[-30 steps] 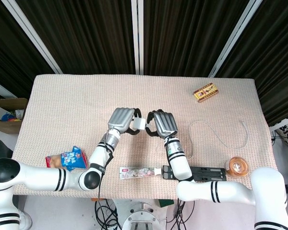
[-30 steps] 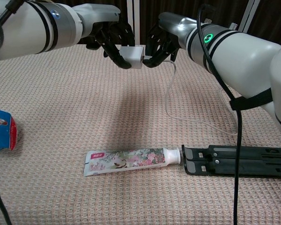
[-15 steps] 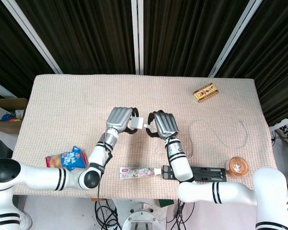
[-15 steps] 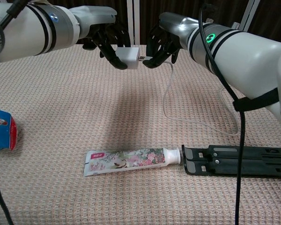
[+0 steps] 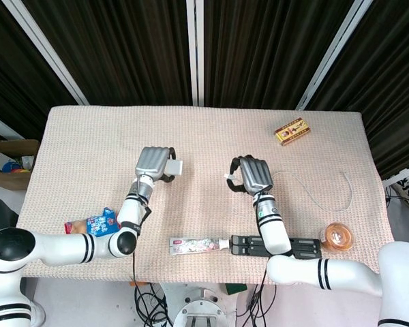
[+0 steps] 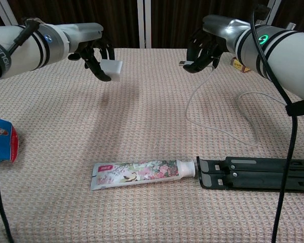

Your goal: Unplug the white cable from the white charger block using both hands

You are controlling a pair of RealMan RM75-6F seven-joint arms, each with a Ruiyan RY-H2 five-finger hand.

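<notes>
The white charger block [image 5: 174,166] [image 6: 112,69] is held above the table in my left hand [image 5: 153,163] [image 6: 94,54], left of centre. My right hand [image 5: 253,175] [image 6: 206,48] pinches the plug end of the white cable [image 5: 229,177] [image 6: 183,63], well apart from the block. The plug is out of the charger. From the plug the white cable [image 6: 207,124] [image 5: 313,197] hangs down and trails in loops over the table to the right.
A toothpaste tube [image 6: 142,173] [image 5: 199,244] and a black flat stand [image 6: 258,173] [image 5: 278,246] lie at the near edge. A blue snack packet [image 5: 92,227] [image 6: 2,140] is at the left, a small yellow box [image 5: 291,131] far right, an orange-lidded cup [image 5: 337,236] near right.
The plug has come out of the charger block. My left hand carried the block to the left and my right hand drew the cable end to the right, opening a wide gap.
</notes>
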